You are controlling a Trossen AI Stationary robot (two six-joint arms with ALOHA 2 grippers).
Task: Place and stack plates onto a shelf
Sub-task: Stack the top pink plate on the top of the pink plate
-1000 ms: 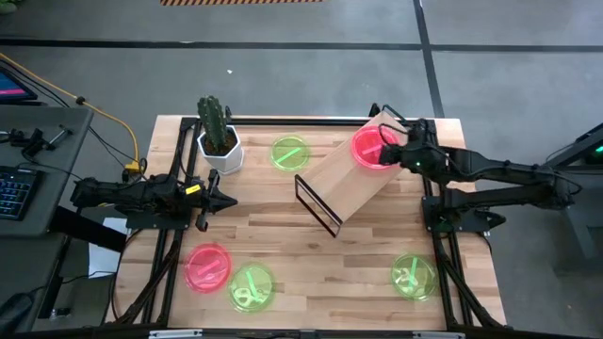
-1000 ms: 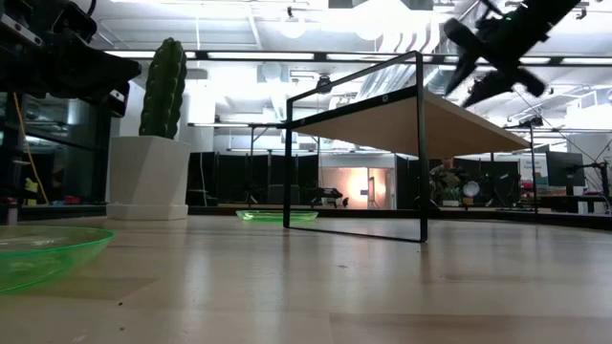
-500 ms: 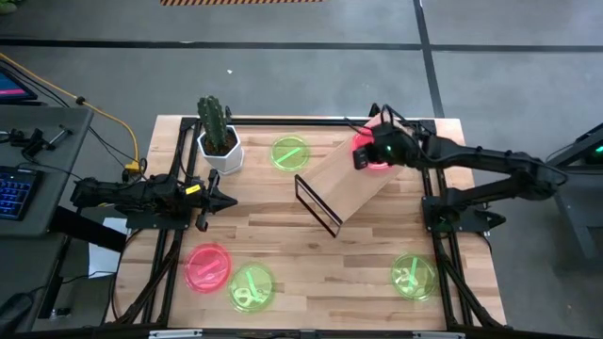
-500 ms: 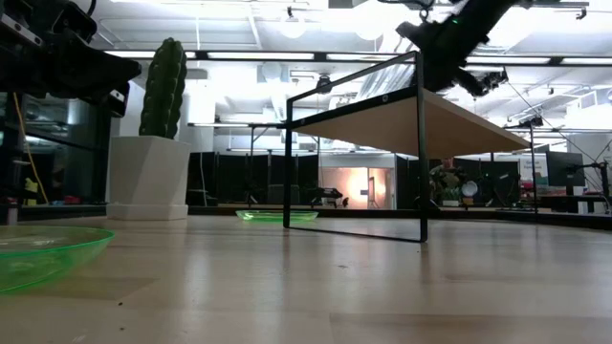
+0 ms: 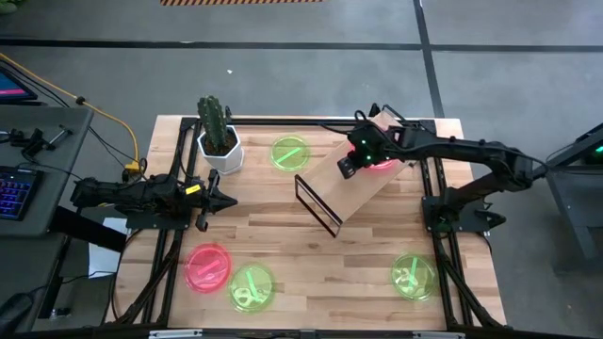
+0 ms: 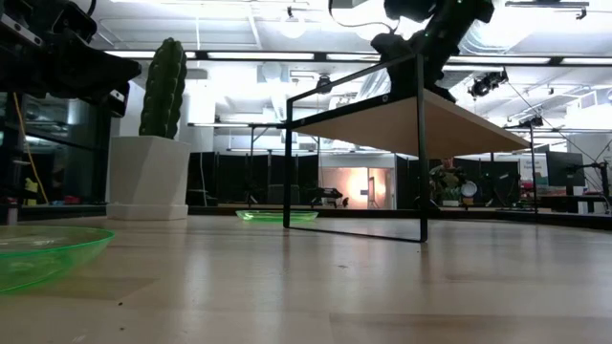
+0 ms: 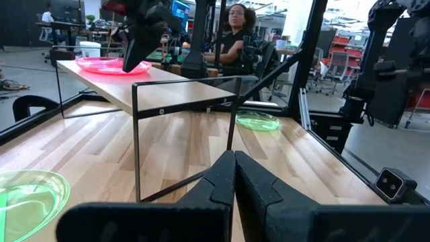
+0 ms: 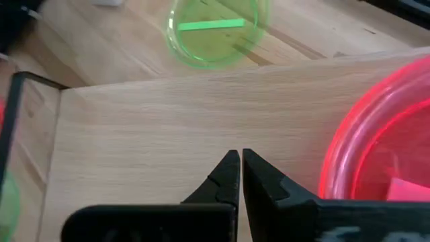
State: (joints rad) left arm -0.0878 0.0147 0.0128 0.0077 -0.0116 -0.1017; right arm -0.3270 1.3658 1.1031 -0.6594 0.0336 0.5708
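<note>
The shelf [image 5: 341, 184], a light-wood board on a black wire frame, stands askew on the table's far middle. A red plate [image 5: 381, 160] rests on the board's far right end [image 8: 376, 154]. My right gripper [image 5: 345, 169] hangs shut above the board [image 8: 148, 134], just left of that plate, with nothing between its fingers [image 8: 238, 160]. One green plate [image 5: 289, 153] lies on the table behind the shelf. A red plate [image 5: 207, 266] and a green plate [image 5: 252, 286] lie near left, and another green plate [image 5: 413, 275] near right. My left gripper [image 5: 229, 200] waits shut at the left [image 7: 234, 161].
A cactus in a white pot [image 5: 218, 138] stands at the far left, between my left arm and the shelf. Bare wood [image 5: 330, 273] lies between the near plates. A person [image 7: 235, 27] sits beyond the table's right side.
My right gripper has moved off the red plate toward the table's left, along the shelf board, rolling its wrist as it went. Its fingers, spread a second ago, have shut on nothing. The red plate has stayed on the shelf's right end.
</note>
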